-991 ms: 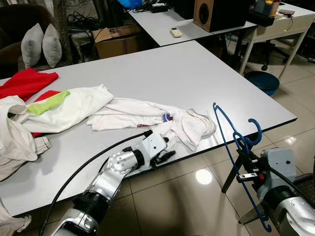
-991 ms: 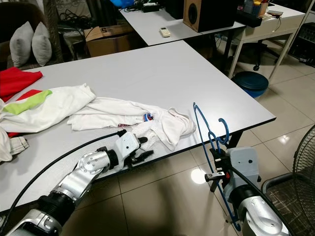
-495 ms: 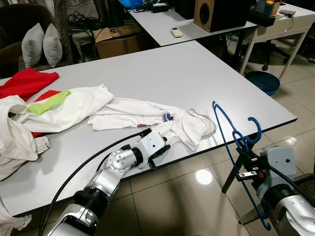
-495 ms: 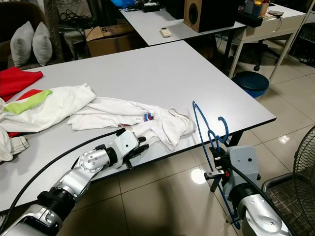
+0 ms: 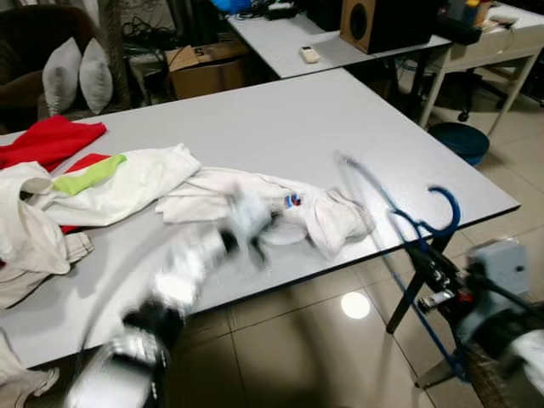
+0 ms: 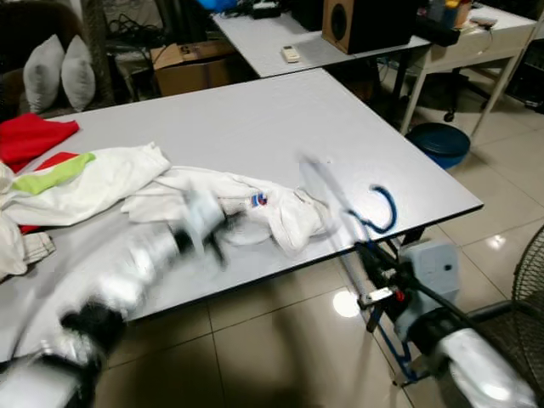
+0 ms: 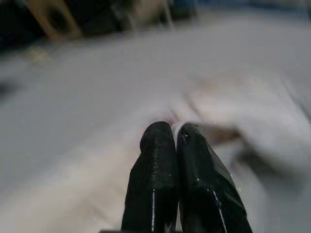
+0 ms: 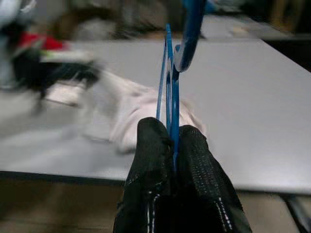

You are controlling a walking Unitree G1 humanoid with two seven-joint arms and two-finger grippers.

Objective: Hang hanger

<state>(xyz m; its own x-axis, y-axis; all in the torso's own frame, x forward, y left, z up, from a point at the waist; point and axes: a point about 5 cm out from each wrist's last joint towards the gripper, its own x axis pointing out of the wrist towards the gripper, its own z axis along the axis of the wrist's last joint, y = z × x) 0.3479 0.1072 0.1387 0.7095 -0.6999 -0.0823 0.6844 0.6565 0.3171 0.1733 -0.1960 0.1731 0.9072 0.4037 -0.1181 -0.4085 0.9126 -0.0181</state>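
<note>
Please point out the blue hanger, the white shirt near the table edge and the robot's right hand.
blue hanger (image 5: 445, 206): left eye view, on its hook.
white shirt (image 5: 336, 218): left eye view, on its bunched end.
right hand (image 8: 173, 138): right wrist view, between the fingertips clamping the hanger.

Both head eyes look forward and down over the desk (image 5: 280, 110) from its near edge, sharing most of the desktop. Each wrist camera peers closely along its own fingers (image 7: 167, 160) toward the desk.
</note>
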